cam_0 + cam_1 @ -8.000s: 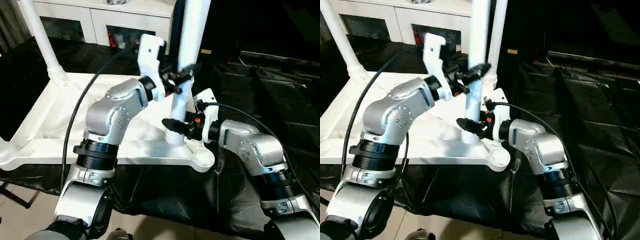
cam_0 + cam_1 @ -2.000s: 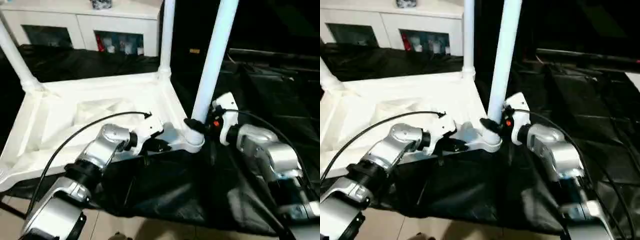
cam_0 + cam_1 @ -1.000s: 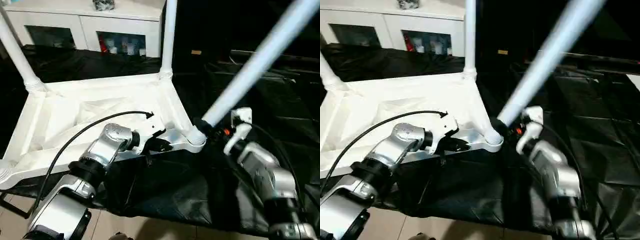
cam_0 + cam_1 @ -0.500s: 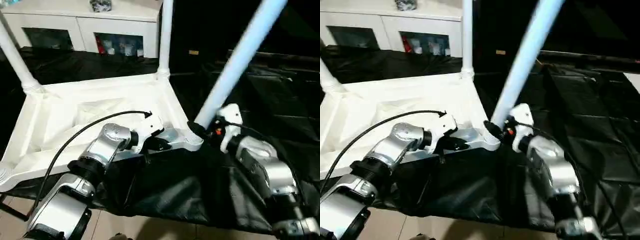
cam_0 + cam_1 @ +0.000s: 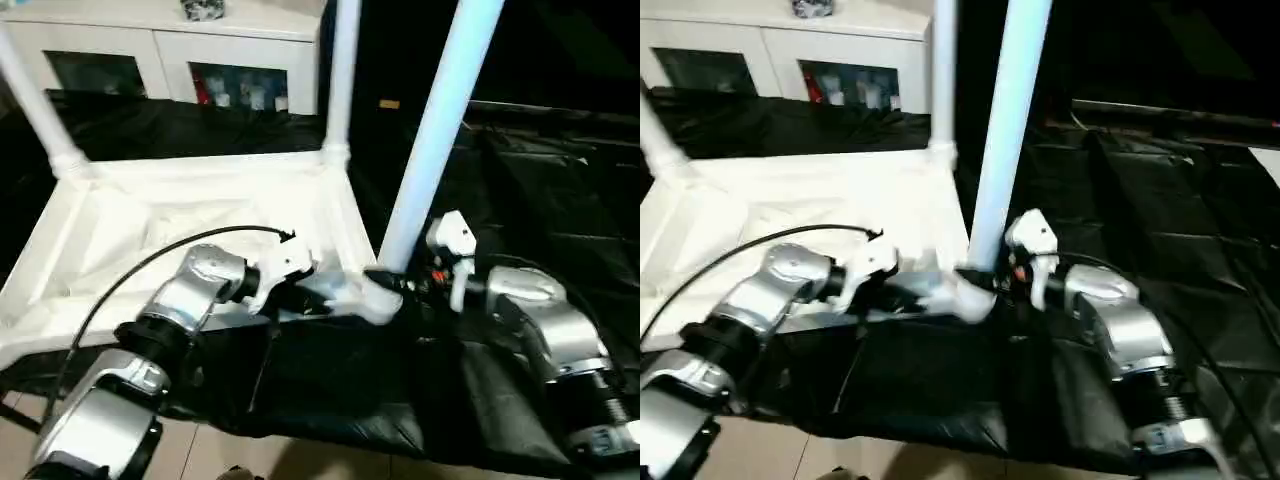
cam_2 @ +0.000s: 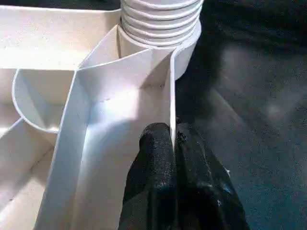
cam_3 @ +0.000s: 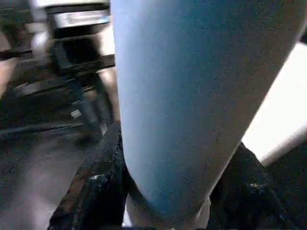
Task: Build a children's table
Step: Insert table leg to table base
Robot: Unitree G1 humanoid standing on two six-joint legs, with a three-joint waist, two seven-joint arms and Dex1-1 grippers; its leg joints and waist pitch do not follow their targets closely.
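Observation:
The children's table top (image 5: 120,200) lies upside down, ribbed side up, on black cloth. A long white leg (image 5: 440,130) stands almost upright in the near right corner socket (image 5: 372,298). My right gripper (image 5: 385,278) is shut around the leg's base, and the right wrist view shows the leg (image 7: 192,96) between the black fingers (image 7: 96,187). My left gripper (image 5: 305,295) is just left of that socket. It is shut on the top's thin rim wall (image 6: 171,86), close to the leg's ribbed end (image 6: 160,19).
Two more legs stand in the far right (image 5: 343,70) and far left (image 5: 35,100) corners of the top. A white glass-door cabinet (image 5: 150,50) is behind. Crumpled black cloth (image 5: 540,180) covers the surface to the right and hangs over the front edge.
The leg in my right gripper has swung from leaning far right back to nearly upright. My left gripper keeps its pinch on the rim.

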